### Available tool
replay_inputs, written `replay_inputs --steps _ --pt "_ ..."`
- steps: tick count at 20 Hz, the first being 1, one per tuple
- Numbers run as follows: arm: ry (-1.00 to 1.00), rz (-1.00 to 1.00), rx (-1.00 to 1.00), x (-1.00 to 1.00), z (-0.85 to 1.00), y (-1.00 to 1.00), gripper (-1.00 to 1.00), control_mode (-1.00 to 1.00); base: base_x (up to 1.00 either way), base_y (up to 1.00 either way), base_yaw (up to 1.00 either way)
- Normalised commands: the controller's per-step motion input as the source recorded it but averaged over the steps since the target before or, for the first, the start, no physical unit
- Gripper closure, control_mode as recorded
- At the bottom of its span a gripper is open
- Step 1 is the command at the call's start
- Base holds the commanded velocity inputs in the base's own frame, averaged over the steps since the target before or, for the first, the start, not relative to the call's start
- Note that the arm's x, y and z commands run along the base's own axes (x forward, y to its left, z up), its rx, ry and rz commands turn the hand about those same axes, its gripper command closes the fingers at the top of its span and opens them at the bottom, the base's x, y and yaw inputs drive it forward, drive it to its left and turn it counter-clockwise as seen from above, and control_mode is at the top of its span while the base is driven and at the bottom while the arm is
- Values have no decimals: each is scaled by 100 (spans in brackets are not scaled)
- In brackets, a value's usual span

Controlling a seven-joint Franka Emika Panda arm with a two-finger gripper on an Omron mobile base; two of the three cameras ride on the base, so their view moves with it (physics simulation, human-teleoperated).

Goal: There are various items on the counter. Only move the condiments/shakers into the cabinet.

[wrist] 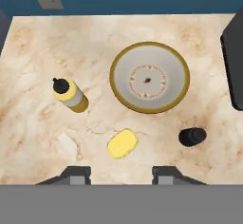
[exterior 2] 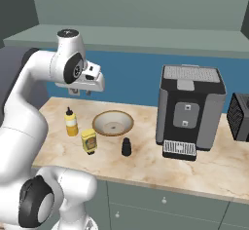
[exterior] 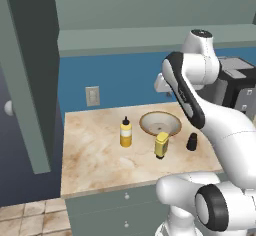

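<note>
Here, above the counter [wrist: 42, 137], I am holding my gripper [wrist: 121, 173] empty, fingers apart. In the hand view, the plain yellow bottle [wrist: 122, 144] is standing just beyond my fingertips, the squeeze bottle [wrist: 70, 95] at ten o'clock from it, the black shaker [wrist: 192, 136] at three, the bowl [wrist: 150, 77] at one.

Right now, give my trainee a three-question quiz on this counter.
1. True or false: the squeeze bottle stands inside the bowl.
2. How many condiment containers stand on the counter?
3. Which is nearest the coffee machine: A) squeeze bottle, B) squarish yellow bottle, C) black shaker?

Key: 1. False, it stands beside the bowl. 2. Three. 3. C.
</note>
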Motion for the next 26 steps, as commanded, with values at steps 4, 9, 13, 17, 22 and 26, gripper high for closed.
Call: replay_inputs --steps 4,9,13,17,22,26 --pt "-3 -3 0 -15 -5 0 -100 -100 0 0 0" --pt "-22 -41 0 -68 -20 0 -100 -100 0 0 0" --pt "-15 -57 0 -76 -29 0 -100 -100 0 0 0" --pt "-7 -49 0 -64 -32 10 -100 -100 0 0 0" --pt "-13 -38 0 -47 -26 43 -100 -100 0 0 0" --pt "-19 -24 -7 -8 -14 89 -100 -100 0 0 0"
